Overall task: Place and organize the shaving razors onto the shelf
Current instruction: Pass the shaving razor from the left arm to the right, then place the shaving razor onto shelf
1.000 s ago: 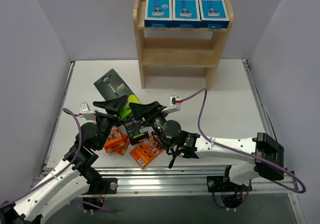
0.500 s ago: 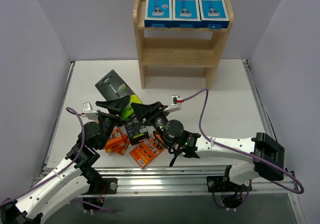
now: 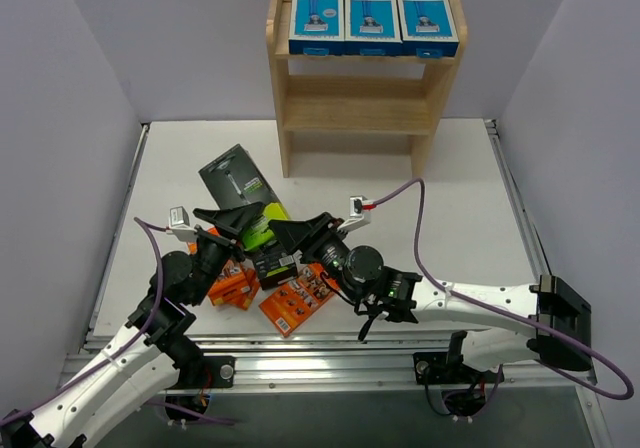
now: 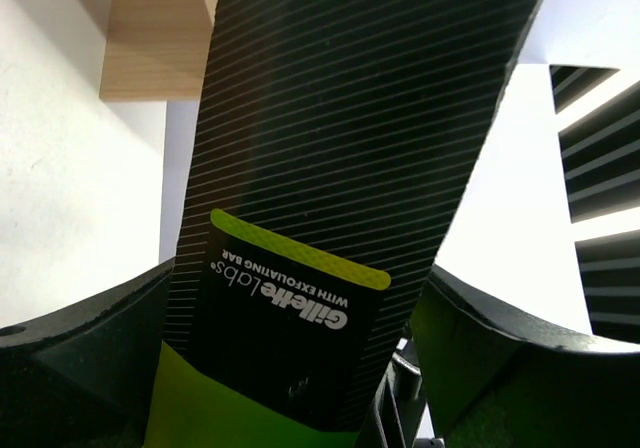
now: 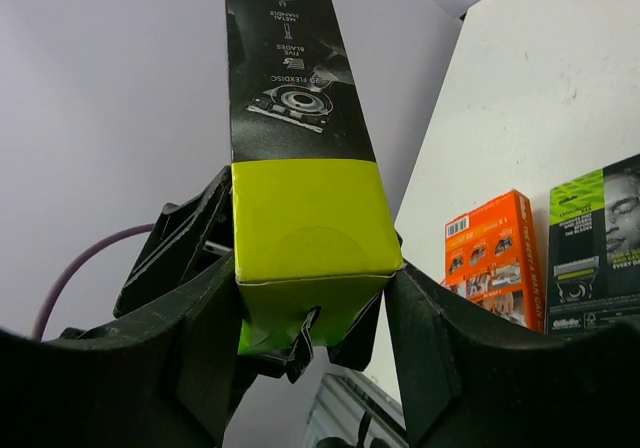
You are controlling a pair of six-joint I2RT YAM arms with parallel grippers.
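Note:
A black-and-lime razor box (image 3: 237, 178) hangs tilted above the table, held at its lime end from both sides. My left gripper (image 3: 240, 230) is shut across its wide face (image 4: 350, 148). From the right, my right gripper (image 3: 283, 240) is shut on the narrow lime end (image 5: 300, 228), a finger pressed against each side. A second black-and-lime box (image 3: 272, 264) lies flat beneath them. Three orange packs (image 3: 230, 288) (image 3: 298, 303) lie near the front edge. The wooden shelf (image 3: 355, 118) stands at the back with three blue-and-white boxes (image 3: 370, 20) on its top tier.
The shelf's middle and bottom tiers hold nothing. Purple cables arc from both wrists over the table's front half. Grey walls close in the left, right and back. A metal rail (image 3: 330, 353) runs along the near edge by the arm bases.
My right gripper has closed onto the lime end of the held box. Both grippers and the box have shifted slightly right and toward the near edge.

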